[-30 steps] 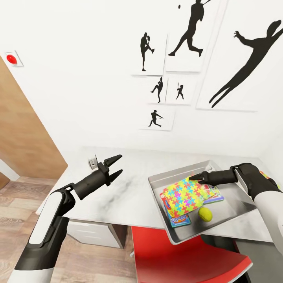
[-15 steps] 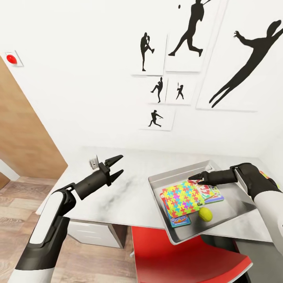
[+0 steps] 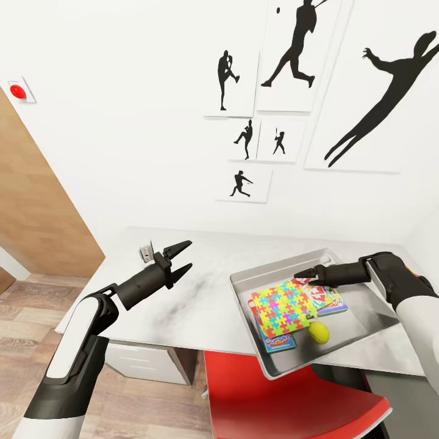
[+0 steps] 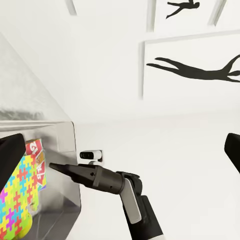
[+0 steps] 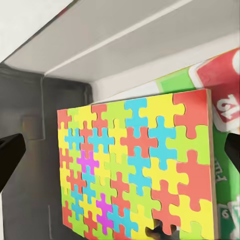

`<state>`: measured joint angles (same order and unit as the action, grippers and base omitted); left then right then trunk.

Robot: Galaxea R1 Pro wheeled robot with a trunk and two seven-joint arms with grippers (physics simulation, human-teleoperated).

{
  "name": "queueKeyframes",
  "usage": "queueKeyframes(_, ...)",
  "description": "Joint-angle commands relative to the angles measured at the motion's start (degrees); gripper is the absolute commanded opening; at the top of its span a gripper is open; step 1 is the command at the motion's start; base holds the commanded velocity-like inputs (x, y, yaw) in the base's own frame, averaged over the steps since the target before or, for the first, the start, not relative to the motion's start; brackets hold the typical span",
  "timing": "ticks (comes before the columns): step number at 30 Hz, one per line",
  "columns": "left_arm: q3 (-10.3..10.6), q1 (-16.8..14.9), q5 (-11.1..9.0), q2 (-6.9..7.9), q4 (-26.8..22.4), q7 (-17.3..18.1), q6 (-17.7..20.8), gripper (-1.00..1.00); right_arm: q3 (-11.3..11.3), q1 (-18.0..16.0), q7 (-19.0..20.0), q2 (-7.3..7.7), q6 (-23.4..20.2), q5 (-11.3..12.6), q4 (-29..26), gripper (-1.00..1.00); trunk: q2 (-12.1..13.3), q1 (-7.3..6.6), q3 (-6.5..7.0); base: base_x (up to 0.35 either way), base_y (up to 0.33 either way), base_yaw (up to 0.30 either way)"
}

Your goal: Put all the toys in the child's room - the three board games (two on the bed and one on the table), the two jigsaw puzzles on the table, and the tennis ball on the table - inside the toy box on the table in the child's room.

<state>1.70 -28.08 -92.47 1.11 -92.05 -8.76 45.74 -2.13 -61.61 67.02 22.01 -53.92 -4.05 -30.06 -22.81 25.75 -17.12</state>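
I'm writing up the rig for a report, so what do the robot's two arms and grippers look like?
Both arms have glossy white shells with black joints and black forearms. The left gripper and right gripper are matte black, each with two slim fingers tapering to points. No cables or markings are visible.

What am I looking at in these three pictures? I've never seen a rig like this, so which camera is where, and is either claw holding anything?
It is a simulated two-armed robot. The wide picture comes from its head, looking down over both arms; the other two come from cameras near each claw.

On the grey table sits a pale toy box. Inside lie a bright jigsaw puzzle, printed board games partly under it, and a tennis ball.

The left gripper hangs open over the table, holding nothing. The right gripper is open just above the puzzle, also empty; its own camera looks down at the puzzle.
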Motion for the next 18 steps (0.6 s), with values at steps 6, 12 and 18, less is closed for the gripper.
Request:
queueKeyframes(6, 0.06, -0.07, -0.52, -0.03, -0.06, -0.74, 0.05, 1.0, -0.07, 0.69, 0.54, 2.4, 0.47, -0.36, -2.99, 1.0, -0.11, 0.03, -0.11, 0.0, 0.0, 0.0)
queueKeyframes(12, 0.17, -0.15, -0.42, -0.21, -0.04, -1.2, 0.05, 1.0, 2.89, 5.52, 0.42, 5.52, 2.4, 1.2, -10.8, 1.0, -0.11, 0.03, -0.11, 0.0, 0.0, 0.0)
queueKeyframes(18, 0.24, -0.22, -0.35, -0.4, 0.01, -1.43, 0.05, 1.0, 10.8, 13.01, 0.29, 6.4, 3.19, 3.13, -21.6, 1.0, -0.11, 0.03, -0.11, 0.0, 0.0, 0.0)
